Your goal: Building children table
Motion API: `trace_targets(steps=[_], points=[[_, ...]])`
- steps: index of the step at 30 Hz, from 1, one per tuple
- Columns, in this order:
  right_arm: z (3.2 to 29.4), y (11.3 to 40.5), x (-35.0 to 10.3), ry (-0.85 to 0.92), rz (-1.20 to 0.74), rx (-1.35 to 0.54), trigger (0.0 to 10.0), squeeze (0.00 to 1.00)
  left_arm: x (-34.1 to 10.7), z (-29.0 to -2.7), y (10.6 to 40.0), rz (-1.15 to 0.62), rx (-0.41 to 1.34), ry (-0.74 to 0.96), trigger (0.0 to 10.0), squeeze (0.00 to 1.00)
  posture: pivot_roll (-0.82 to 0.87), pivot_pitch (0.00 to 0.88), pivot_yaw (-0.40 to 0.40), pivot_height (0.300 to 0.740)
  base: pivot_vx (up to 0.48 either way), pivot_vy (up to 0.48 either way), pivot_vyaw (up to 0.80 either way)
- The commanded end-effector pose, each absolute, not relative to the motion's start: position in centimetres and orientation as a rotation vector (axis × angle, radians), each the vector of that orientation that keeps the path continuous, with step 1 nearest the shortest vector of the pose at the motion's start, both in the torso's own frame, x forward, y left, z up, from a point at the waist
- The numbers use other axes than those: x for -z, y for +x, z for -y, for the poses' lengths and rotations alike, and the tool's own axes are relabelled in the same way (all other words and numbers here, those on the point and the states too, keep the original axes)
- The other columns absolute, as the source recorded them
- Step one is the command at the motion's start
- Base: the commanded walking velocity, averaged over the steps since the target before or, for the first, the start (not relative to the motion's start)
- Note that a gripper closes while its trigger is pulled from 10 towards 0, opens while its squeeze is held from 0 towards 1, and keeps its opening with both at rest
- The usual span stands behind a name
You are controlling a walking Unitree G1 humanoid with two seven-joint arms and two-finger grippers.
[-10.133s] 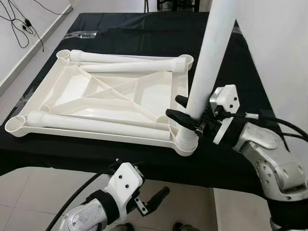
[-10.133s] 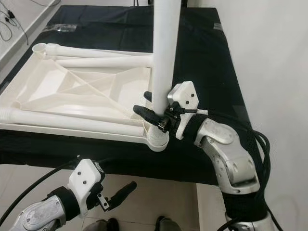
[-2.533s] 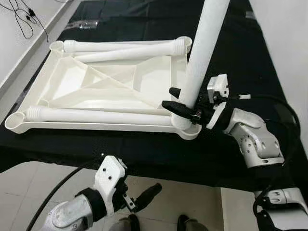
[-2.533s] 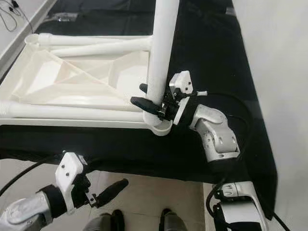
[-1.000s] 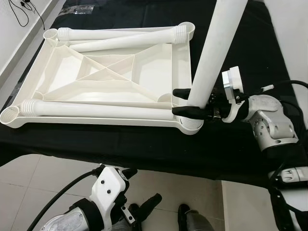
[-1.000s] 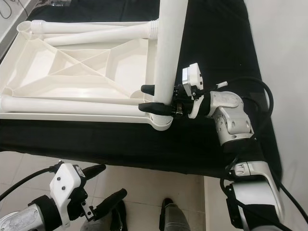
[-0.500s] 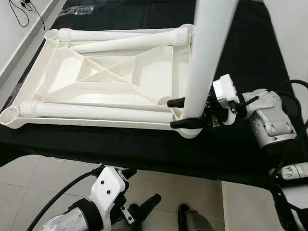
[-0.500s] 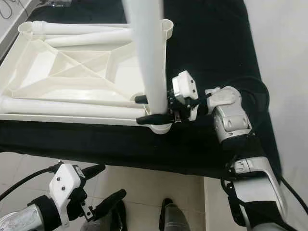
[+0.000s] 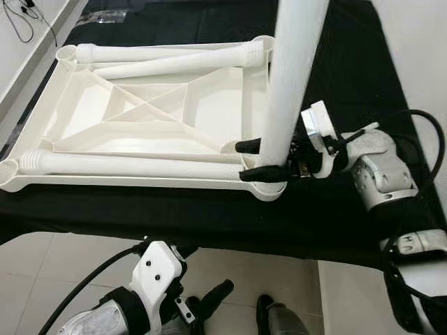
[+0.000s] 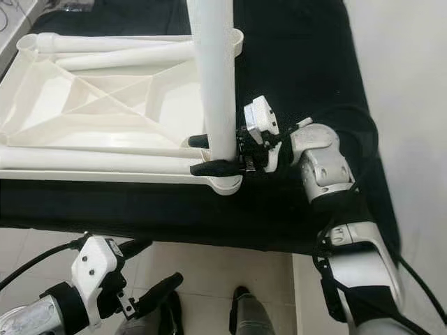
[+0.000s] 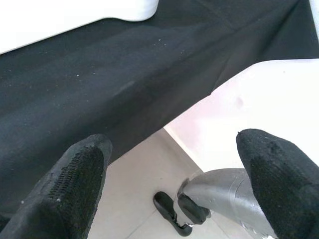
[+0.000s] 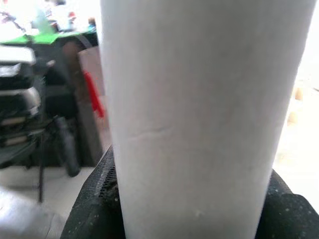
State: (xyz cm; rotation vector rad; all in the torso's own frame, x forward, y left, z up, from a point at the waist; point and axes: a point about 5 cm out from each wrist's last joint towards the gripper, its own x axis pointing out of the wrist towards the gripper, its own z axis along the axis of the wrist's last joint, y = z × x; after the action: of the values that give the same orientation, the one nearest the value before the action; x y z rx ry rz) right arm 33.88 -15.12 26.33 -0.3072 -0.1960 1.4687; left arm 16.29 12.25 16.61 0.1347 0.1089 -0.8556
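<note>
A white plastic tabletop (image 9: 140, 118) lies upside down on the black-draped table (image 9: 349, 63). One white leg (image 9: 290, 84) stands nearly upright in the near right corner socket (image 9: 271, 190). My right gripper (image 9: 246, 160) is shut on this leg just above the socket, and in the right wrist view the leg (image 12: 194, 114) sits between the black fingers (image 12: 94, 199). Another leg (image 9: 133, 165) lies along the near edge, and two more legs (image 9: 167, 59) lie at the far edge. My left gripper (image 9: 209, 296) hangs open below the table's front edge, fingers (image 11: 75, 184) apart with nothing between them.
The table's front edge drops to a tiled floor (image 9: 56, 265). A person's shoes (image 9: 269, 317) stand on the floor near my left gripper. Cables (image 9: 21, 14) lie at the far left by the wall. A white wall (image 10: 405, 84) runs along the right.
The leg's top has swung left, from leaning right to nearly upright in the socket, with my right gripper still shut on it. The left arm has moved a little.
</note>
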Motion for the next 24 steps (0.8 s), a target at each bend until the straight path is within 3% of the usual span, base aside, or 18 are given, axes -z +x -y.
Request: trace_targets(steps=[1, 10, 13, 15, 17, 18, 19, 21, 23, 24], points=[[15.3, 33.9, -23.8, -0.266, 0.092, -1.429, 10.0, 0.0, -16.1, -12.3, 16.0, -0.136, 0.859, 0.138, 10.0, 0.0, 0.1, 0.381, 0.039, 0.74, 0.0, 0.0, 0.0], [16.5, 32.1, -23.3, -0.258, 0.133, -1.271, 10.0, 0.0, -15.9, -12.0, 16.4, -0.126, 0.862, 0.134, 10.0, 0.0, 0.07, 0.37, 0.034, 0.74, 0.0, 0.0, 0.0], [16.1, 29.6, -21.6, -0.221, 0.106, -1.097, 10.0, 0.0, -15.8, -11.9, 16.6, -0.118, 0.86, 0.137, 10.0, 0.0, 0.06, 0.362, 0.025, 0.74, 0.0, 0.0, 0.0], [16.1, 29.6, -21.6, -0.221, 0.106, -1.097, 10.0, 0.0, -15.8, -11.9, 16.6, -0.118, 0.86, 0.137, 10.0, 0.0, 0.06, 0.362, 0.025, 0.74, 0.0, 0.0, 0.0], [14.9, 28.0, -19.1, -0.247, 0.048, -0.853, 10.0, 0.0, -15.7, -11.9, 16.6, -0.116, 0.858, 0.141, 10.0, 0.0, 0.05, 0.354, -0.002, 0.74, 0.0, 0.0, 0.0], [14.9, 28.0, -19.1, -0.247, 0.048, -0.853, 10.0, 0.0, -15.7, -11.9, 16.6, -0.116, 0.858, 0.141, 10.0, 0.0, 0.05, 0.354, -0.002, 0.74, 0.0, 0.0, 0.0], [14.4, 27.2, -17.5, -0.248, -0.009, -0.556, 10.0, 0.0, -15.7, -11.9, 16.7, -0.115, 0.857, 0.142, 10.0, 0.0, 0.05, 0.349, -0.008, 0.74, 0.0, 0.0, 0.0], [14.4, 27.2, -17.5, -0.248, -0.009, -0.556, 10.0, 0.0, -15.7, -11.9, 16.7, -0.115, 0.857, 0.142, 10.0, 0.0, 0.05, 0.349, -0.008, 0.74, 0.0, 0.0, 0.0], [10.6, 23.5, -15.0, -0.132, -0.137, -0.304, 10.0, 0.0, -15.7, -12.0, 17.2, -0.103, 0.828, 0.125, 10.0, 0.0, 0.05, 0.321, -0.006, 0.74, 0.0, 0.0, 0.0], [10.6, 23.5, -15.0, -0.132, -0.137, -0.304, 10.0, 0.0, -15.7, -12.0, 17.2, -0.103, 0.828, 0.125, 10.0, 0.0, 0.05, 0.321, -0.006, 0.74, 0.0, 0.0, 0.0]])
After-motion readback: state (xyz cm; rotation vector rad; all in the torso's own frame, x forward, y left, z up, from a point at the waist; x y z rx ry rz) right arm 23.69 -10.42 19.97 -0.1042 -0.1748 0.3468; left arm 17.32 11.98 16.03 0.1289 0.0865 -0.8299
